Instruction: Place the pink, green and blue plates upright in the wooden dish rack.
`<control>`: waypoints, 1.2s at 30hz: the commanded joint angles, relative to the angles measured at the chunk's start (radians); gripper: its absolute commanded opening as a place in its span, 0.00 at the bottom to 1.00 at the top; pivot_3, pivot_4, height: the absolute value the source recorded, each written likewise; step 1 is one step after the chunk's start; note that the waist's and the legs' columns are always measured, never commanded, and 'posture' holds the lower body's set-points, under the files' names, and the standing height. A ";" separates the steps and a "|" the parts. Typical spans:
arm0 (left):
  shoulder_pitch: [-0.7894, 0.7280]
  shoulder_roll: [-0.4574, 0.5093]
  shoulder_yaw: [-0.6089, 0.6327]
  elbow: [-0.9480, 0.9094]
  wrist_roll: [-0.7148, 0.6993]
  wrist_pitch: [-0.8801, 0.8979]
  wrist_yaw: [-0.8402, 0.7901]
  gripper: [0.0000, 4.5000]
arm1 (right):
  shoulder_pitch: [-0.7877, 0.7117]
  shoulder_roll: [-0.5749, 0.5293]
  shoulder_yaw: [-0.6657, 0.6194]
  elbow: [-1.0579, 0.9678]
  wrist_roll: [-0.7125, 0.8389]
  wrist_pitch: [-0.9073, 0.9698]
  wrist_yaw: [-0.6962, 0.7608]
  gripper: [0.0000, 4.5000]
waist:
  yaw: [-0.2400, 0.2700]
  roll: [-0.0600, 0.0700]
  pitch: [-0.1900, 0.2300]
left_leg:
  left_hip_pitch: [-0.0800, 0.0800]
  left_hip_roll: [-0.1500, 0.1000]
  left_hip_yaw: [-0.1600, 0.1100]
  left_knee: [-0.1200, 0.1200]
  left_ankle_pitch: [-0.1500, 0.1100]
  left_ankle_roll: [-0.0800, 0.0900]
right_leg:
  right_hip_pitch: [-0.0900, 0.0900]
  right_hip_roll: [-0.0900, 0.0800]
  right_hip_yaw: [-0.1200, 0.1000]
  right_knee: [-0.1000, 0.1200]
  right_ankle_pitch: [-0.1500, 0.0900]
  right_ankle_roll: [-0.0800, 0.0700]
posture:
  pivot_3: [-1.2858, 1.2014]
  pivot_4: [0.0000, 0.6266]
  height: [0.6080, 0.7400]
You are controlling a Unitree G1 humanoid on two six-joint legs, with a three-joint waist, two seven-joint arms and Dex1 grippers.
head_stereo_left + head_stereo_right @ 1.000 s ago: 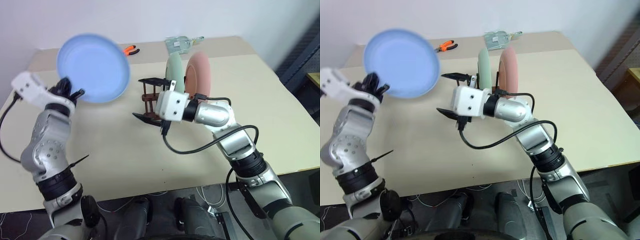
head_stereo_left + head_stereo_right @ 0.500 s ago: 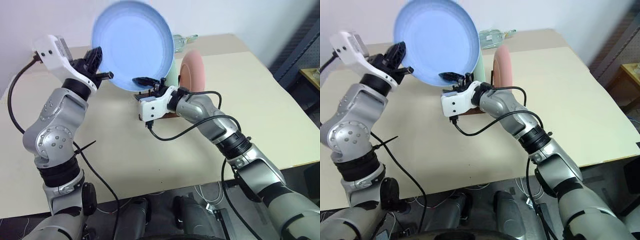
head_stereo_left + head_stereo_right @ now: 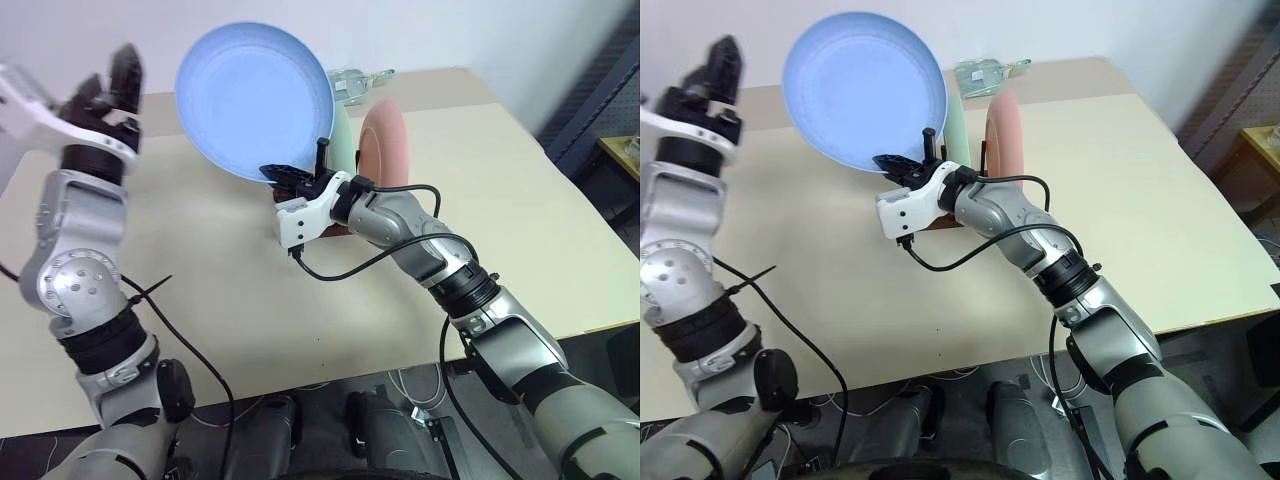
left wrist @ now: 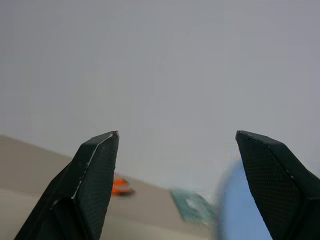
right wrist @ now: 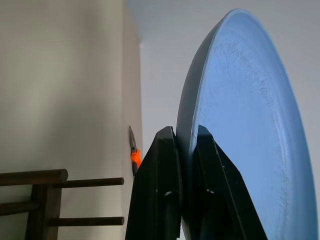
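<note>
Blue plate (image 3: 252, 98): held up by its bottom rim.
Right gripper (image 3: 297, 174): pinching the blue plate.
Left gripper (image 3: 110, 85): fingers wide apart, holding nothing.
Wooden dish rack (image 5: 45, 200): holds green plate (image 3: 343, 140) and pink plate (image 3: 385, 140) upright.

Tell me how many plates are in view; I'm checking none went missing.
3. The blue plate is held up by its rim in the right gripper; the green plate and pink plate stand upright in the wooden dish rack behind it.

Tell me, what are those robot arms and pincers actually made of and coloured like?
Both arms are chunky silver-grey metal segments with black bands at the joints and thin black cables looping alongside. Each wrist carries a white boxy block. The left gripper and right gripper each have two black, pointed fingers with a finely textured surface.
</note>
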 commanded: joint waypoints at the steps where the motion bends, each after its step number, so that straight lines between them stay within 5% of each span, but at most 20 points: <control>1: 0.117 0.075 -0.019 0.039 0.155 -0.083 -0.054 0.88 | -0.047 0.032 -0.121 -0.070 0.125 -0.005 -0.035 0.00 | 0.002 0.000 0.000 | 0.000 0.000 0.000 0.000 0.000 0.000 | 0.000 0.000 0.000 0.000 0.000 0.000 | 0.52 0.24 0.91; 6: 0.348 0.119 -0.217 0.054 0.368 -0.189 -0.188 0.88 | 0.016 0.159 -0.319 -0.276 0.645 0.168 0.098 0.00 | 0.009 0.000 0.000 | 0.000 0.000 -0.001 0.000 0.000 0.001 | 0.001 0.000 0.000 0.000 0.000 0.000 | 0.52 0.24 0.91; 10: 0.456 0.053 -0.374 0.046 0.475 -0.286 -0.239 0.88 | 0.102 0.241 -0.442 -0.535 1.176 0.613 0.115 0.00 | 0.011 0.000 0.000 | 0.000 0.000 -0.003 0.001 -0.006 0.009 | 0.003 -0.001 -0.001 -0.001 0.000 0.000 | 0.52 0.24 0.91; 13: 0.498 0.002 -0.437 0.083 0.523 -0.362 -0.266 0.88 | 0.168 0.285 -0.464 -0.625 1.391 0.807 0.040 0.00 | 0.006 0.001 0.000 | 0.001 0.000 -0.003 0.000 -0.006 0.009 | 0.003 -0.001 0.000 -0.001 0.000 -0.001 | 0.52 0.24 0.91; 21: 0.538 -0.072 -0.493 0.146 0.566 -0.434 -0.312 0.88 | 0.238 0.387 -0.447 -0.601 1.490 0.994 -0.119 0.00 | 0.002 0.005 -0.001 | 0.000 0.002 0.001 -0.003 -0.005 0.009 | -0.003 -0.001 0.002 0.001 -0.001 -0.003 | 0.52 0.24 0.91; 36: 0.556 -0.084 -0.504 0.123 0.598 -0.442 -0.360 0.88 | 0.177 0.421 -0.500 -0.468 1.453 1.022 -0.251 0.00 | 0.003 0.005 -0.001 | 0.000 0.002 0.001 -0.001 -0.005 0.009 | -0.002 -0.001 0.000 0.001 0.000 -0.003 | 0.52 0.24 0.91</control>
